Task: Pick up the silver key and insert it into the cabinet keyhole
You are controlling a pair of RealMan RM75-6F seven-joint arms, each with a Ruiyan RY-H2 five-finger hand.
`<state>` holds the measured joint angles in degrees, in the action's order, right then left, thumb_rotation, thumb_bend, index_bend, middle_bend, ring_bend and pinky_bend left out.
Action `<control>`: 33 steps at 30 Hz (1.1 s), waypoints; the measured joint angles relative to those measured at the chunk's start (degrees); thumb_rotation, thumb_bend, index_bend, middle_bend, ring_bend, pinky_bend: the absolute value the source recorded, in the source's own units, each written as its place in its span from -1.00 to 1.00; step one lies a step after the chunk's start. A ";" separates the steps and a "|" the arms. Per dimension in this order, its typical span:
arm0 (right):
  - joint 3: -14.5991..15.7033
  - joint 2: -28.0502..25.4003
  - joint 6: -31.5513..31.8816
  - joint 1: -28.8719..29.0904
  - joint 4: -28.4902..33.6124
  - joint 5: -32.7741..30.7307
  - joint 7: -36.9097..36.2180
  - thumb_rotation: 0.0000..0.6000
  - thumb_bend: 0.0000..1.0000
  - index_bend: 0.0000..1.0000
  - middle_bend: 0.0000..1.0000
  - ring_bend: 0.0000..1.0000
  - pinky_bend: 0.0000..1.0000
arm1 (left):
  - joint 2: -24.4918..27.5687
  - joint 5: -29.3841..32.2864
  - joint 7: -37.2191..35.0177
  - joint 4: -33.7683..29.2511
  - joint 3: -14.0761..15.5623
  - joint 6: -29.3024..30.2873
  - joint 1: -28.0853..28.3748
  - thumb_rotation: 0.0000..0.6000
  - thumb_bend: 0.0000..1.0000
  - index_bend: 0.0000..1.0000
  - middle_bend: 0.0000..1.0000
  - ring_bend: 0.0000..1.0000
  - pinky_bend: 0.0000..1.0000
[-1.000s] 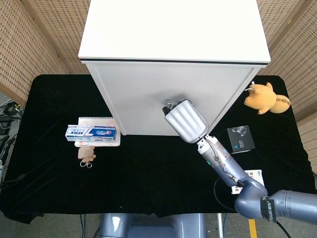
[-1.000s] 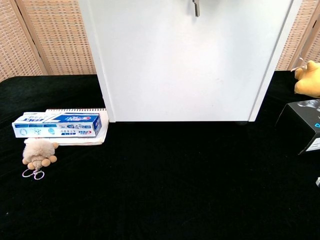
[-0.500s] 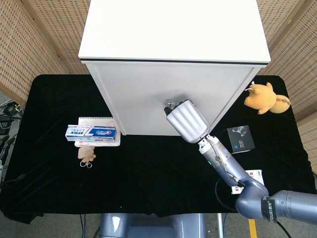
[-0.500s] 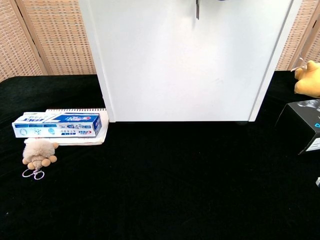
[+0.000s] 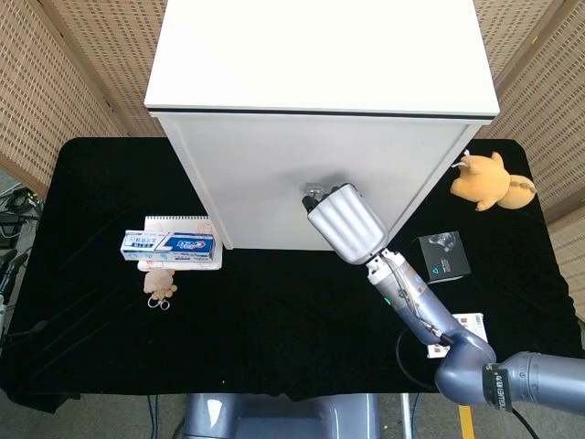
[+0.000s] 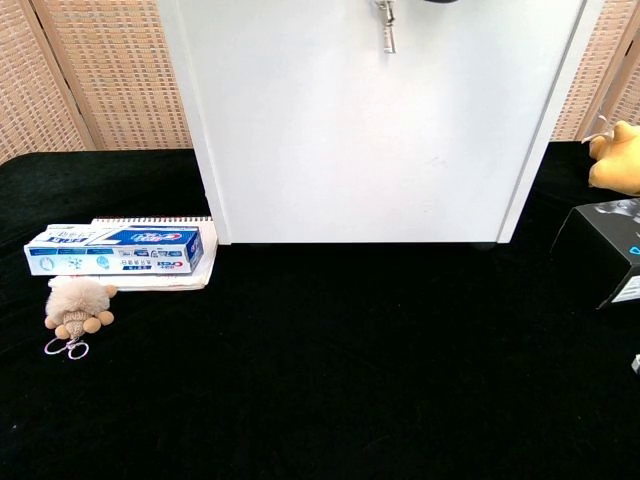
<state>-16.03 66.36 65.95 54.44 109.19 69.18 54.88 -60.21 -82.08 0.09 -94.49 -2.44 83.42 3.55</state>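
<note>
The right hand (image 5: 345,222) is raised against the front of the cabinet (image 5: 274,197) because that is where the keyhole (image 5: 315,193) sits, around the middle of the door, so the arm must reach up and forward from the table (image 5: 274,311) to meet it. In the head view only the back of the hand shows, its fingers curled toward the door. They seem to be closed on the key's head, though the contact itself is hidden behind the hand, so I cannot tell for sure. The key (image 6: 385,30) shows in the chest view at the top edge of the picture, a small silver piece hanging down from the lock, which suggests it is at or in the keyhole and the insertion is at its last stage. The left hand's fingers just show at the left edge of the head view. On the table's left side a toothpaste box (image 5: 170,243) lies on a notebook (image 5: 178,225), with a plush keyring (image 5: 160,284) just in front, well apart from the work. On the right, a yellow toy (image 5: 484,180) and a black box (image 5: 441,257) sit beside the cabinet.
</note>
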 measured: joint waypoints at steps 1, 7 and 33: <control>-0.05 -0.02 0.05 0.01 0.03 -0.04 0.00 1.00 -0.04 0.09 0.75 0.69 1.00 | 0.00 0.00 0.01 0.01 0.00 0.01 0.00 1.00 -1.00 -1.00 -1.00 -1.00 -1.00; -0.39 -0.43 0.39 0.11 0.33 -0.17 0.16 1.00 -0.04 0.12 0.75 0.69 1.00 | 0.00 0.02 0.02 0.03 0.00 -0.04 0.02 1.00 -1.00 -1.00 -1.00 -1.00 -1.00; 8.47 -11.43 16.73 -17.32 -0.14 20.47 -20.79 1.00 -0.75 -0.15 0.17 0.03 0.23 | 0.68 -2.23 -1.65 -0.37 0.58 2.21 -0.95 1.00 -1.00 -1.00 -1.00 -1.00 -1.00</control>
<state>-7.56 54.93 82.68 37.12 109.05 89.66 34.09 -59.53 -84.31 -1.57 -94.86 -1.86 85.63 2.60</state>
